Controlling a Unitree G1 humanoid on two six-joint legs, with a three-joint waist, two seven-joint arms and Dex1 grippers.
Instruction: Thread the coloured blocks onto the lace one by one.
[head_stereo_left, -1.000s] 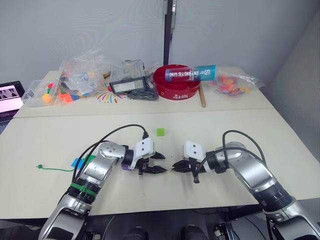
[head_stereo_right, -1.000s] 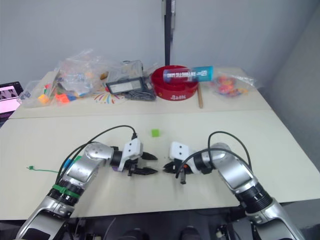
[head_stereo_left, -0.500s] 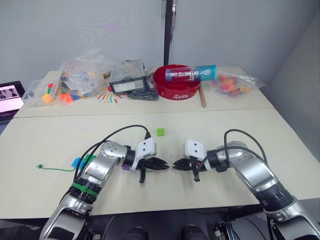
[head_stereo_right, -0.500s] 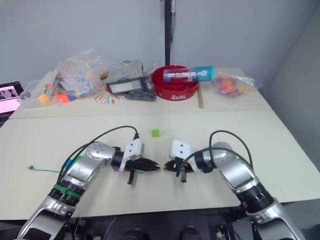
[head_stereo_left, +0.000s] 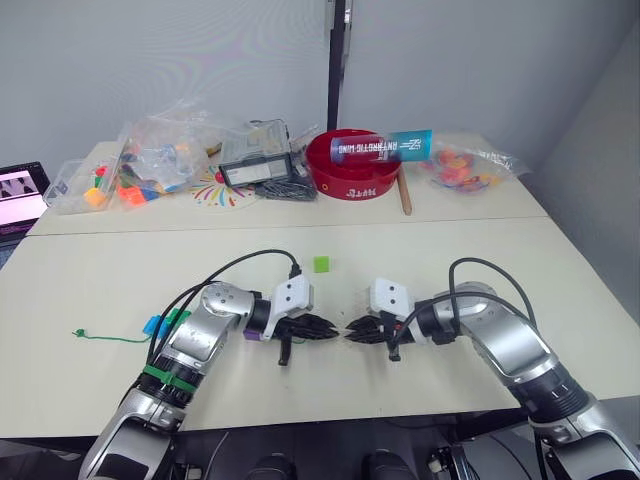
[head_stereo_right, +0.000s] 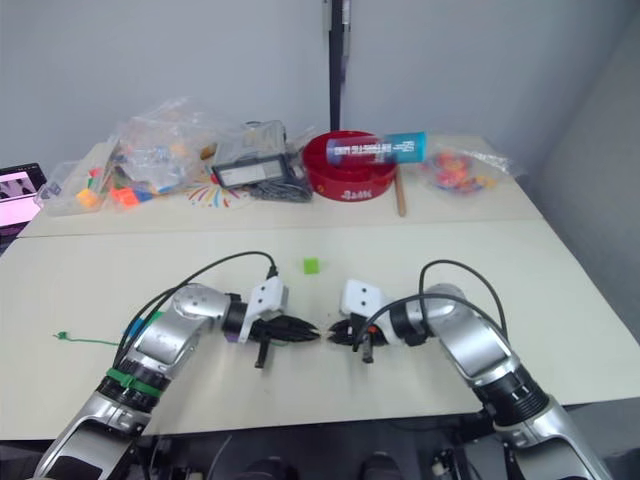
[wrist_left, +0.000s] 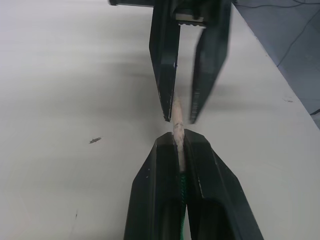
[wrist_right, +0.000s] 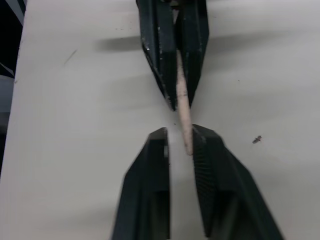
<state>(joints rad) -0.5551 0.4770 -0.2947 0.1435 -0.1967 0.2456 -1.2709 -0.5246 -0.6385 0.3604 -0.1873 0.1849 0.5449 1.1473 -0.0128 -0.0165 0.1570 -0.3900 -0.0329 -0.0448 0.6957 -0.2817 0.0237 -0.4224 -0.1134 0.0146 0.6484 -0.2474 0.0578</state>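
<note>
Left wrist view: the pale stiff tip (wrist_left: 177, 117) of the lace (wrist_left: 182, 187) is clamped between the closed fingers of the left gripper (wrist_left: 179, 141) and projects a short way beyond them. The right gripper (wrist_left: 180, 119) is presented nose to nose, its fingers parted narrowly with the tip lying between them; it had closed on the tip and is now opening to let it go.

A handover of the tip is judged to be in hand. Three faults are to be anticipated:
- If the left gripper is released before the right has closed again, the tip is likely to drop to the worktop (head_stereo_left: 440, 250).
- In the right wrist view the tip (wrist_right: 183, 110) lies hard against one finger (wrist_right: 207, 150), not centred; closure may flick it sideways or pinch only its end.
- If either gripper is advanced further, the fingertips may collide, since they are almost touching.

No block is seen on the tip. The light green block (head_stereo_left: 321, 264) lies just beyond the grippers, apart from both. The knotted tail (head_stereo_left: 78, 333) of the lace rests well to the robot's left of that block.

Open worktop surrounds the block on all sides. The near edge is some way behind the grippers, so withdrawal toward the robot is not limited by it. The red bowl (head_stereo_left: 352, 165) and other clutter stand well beyond the block.
</note>
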